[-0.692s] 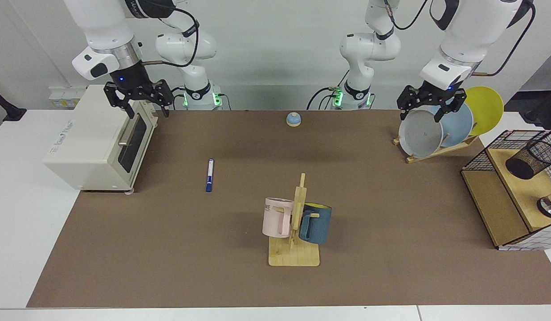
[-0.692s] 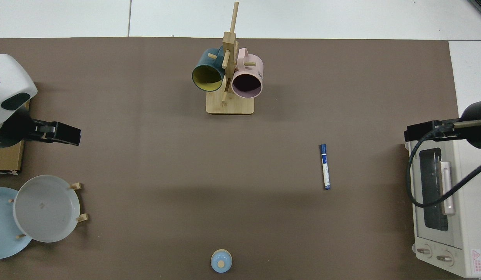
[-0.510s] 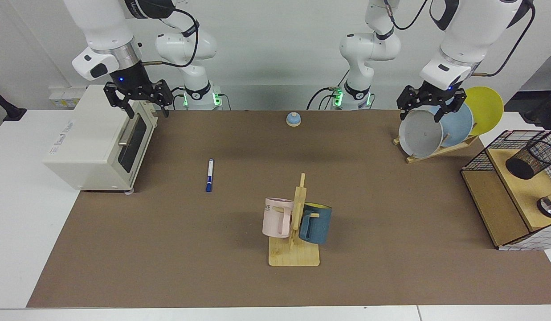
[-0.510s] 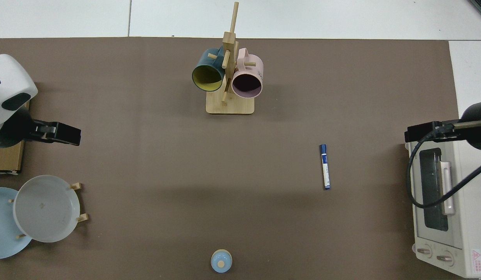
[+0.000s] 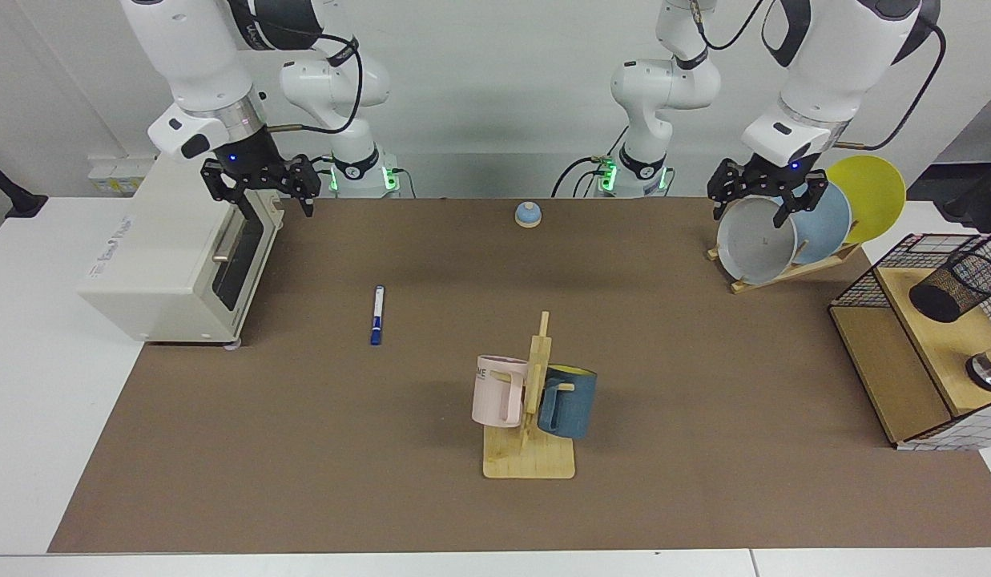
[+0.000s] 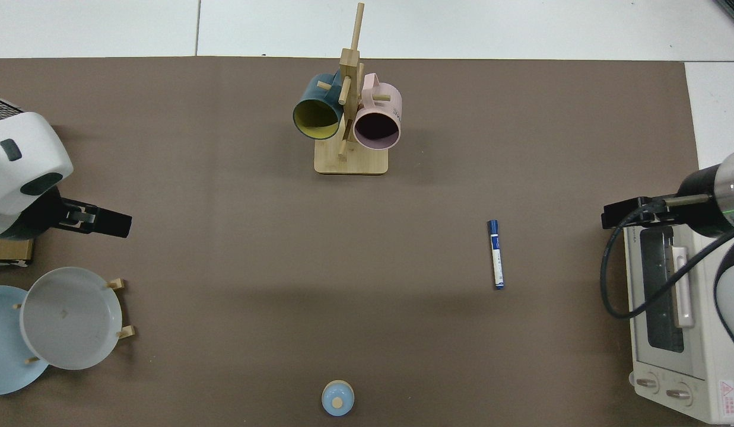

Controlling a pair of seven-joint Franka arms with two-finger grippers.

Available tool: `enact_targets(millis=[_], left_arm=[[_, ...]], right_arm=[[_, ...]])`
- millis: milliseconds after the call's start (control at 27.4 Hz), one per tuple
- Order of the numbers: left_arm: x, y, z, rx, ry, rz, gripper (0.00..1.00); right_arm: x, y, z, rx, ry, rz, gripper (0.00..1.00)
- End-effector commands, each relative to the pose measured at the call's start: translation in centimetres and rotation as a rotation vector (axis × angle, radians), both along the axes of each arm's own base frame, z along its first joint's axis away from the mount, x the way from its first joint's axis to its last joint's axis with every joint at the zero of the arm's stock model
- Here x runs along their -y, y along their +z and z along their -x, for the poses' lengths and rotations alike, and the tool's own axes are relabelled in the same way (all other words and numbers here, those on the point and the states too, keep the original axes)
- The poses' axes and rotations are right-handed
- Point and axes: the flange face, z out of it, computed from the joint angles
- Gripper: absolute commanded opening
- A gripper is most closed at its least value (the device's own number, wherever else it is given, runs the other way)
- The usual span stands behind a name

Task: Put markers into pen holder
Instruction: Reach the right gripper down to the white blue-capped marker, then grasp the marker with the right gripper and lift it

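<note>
**2 empty grippers start to move, marker untouched**

Both pairs of fingers are spread apart and hold nothing. The right gripper (image 5: 260, 188) hangs over the toaster oven (image 5: 175, 256) corner, having shifted a little toward the middle of the surface (image 5: 431, 497) since 0.7 s ago; I judge it is starting for the marker (image 5: 376, 315), which lies flat where it was, well apart from it. The left gripper (image 5: 761, 198), above the plate rack (image 5: 783, 268), has drifted slightly too. The pen holder (image 5: 960, 286) stands upright on the wire-grid shelf (image 5: 872, 353), unchanged.
</note>
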Motion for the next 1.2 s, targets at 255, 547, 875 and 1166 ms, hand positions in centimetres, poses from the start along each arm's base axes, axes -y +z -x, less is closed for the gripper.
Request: enact_targets(millis=[255, 547, 875, 1166], left_arm=[[-0.1, -0.2, 1.6, 0.01, -0.016, 0.015, 1.0], [-0.1, -0.2, 1.8, 0.001, -0.018, 0.015, 1.0], [-0.2, -0.1, 2.1, -0.005, -0.016, 0.017, 1.0], [-0.2, -0.6, 2.1, -0.014, -0.016, 0.016, 1.0]], right_arm=[[-3.2, -7.4, 0.4, 0.005, 0.068, -0.017, 1.0], [-4.8, -13.5, -0.2, 0.002, 0.026, -0.017, 1.0], [-5.2, -18.8, -1.3, 0.009, 0.016, -0.018, 1.0], [-6.9, -22.7, -2.1, 0.009, 0.016, -0.02, 0.99]])
